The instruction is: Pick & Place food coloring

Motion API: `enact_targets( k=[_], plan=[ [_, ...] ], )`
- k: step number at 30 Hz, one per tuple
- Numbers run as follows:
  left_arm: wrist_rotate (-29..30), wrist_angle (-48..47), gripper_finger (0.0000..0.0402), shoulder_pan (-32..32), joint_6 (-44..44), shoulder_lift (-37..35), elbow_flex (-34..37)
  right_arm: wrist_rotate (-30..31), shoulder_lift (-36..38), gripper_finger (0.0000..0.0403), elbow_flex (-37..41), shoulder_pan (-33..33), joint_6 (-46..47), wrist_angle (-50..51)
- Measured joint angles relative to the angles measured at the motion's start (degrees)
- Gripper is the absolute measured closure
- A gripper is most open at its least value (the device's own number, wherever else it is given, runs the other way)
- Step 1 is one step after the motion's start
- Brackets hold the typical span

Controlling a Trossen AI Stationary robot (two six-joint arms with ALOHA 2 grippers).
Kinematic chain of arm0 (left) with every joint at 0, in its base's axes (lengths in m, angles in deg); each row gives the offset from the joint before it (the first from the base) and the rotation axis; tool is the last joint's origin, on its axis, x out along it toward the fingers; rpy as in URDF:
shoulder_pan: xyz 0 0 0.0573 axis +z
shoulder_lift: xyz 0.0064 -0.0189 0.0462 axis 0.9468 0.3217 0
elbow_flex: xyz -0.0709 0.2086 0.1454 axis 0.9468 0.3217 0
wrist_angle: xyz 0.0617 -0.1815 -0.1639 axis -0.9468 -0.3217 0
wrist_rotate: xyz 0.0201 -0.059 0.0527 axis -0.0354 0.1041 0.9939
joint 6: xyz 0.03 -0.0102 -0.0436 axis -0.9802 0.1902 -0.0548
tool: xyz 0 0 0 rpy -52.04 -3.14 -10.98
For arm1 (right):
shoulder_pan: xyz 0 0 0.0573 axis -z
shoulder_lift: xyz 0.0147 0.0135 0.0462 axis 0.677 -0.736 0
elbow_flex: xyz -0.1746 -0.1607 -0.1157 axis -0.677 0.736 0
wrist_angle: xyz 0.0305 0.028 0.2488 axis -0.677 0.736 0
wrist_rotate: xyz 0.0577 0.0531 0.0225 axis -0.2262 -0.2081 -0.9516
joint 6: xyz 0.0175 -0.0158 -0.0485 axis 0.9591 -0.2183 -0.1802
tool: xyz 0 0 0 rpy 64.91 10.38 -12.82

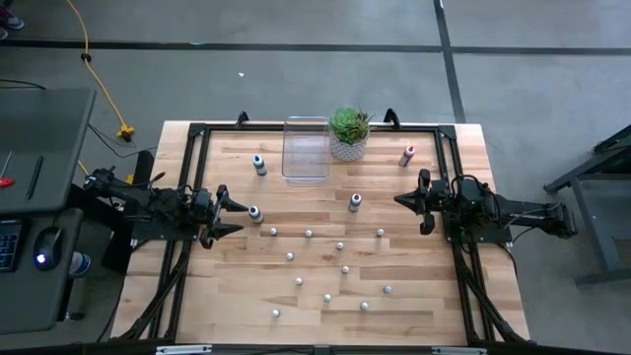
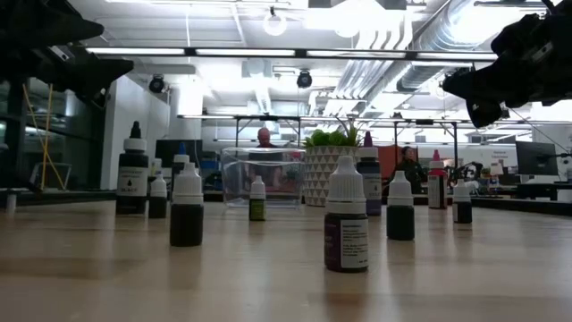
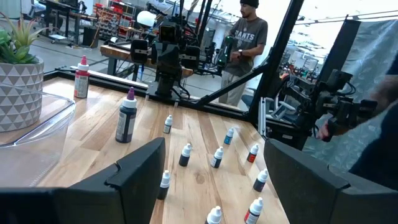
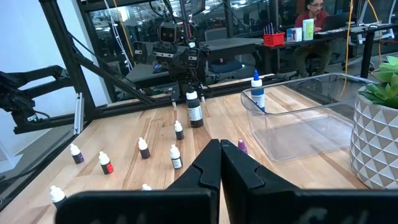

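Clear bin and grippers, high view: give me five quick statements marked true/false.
1. The clear bin already holds several dropper bottles. False: it looks empty.
2. The potted succulent stands right beside the bin. True.
3. The right gripper is shut and holds nothing. True.
4. The left gripper is shut on a bottle. False: its fingers stand open, with a black-bodied bottle just beyond the tips.
5. Most small bottles lie scattered on the table between the two arms. True.
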Motion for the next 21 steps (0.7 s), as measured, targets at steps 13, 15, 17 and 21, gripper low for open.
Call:
enact_targets(
  k=[13, 15, 17, 21],
  plan=[
    [0.0, 0.0, 0.013, 0.0, 0.0, 0.0, 0.0, 0.0, 0.0, 0.0402, 0.0, 0.0, 0.0, -0.2],
    [0.0, 0.0, 0.013, 0.0, 0.0, 0.0, 0.0, 0.2, 0.0, 0.0402, 0.0, 0.0, 0.0, -0.2],
    [0.0, 0.0, 0.013, 0.0, 0.0, 0.0, 0.0, 0.6, 0.0, 0.0402, 0.0, 0.0, 0.0, -0.1],
    [0.0, 0.0, 0.013, 0.0, 0.0, 0.0, 0.0, 0.7, 0.0, 0.0402, 0.0, 0.0, 0.0, 0.0]
  ],
)
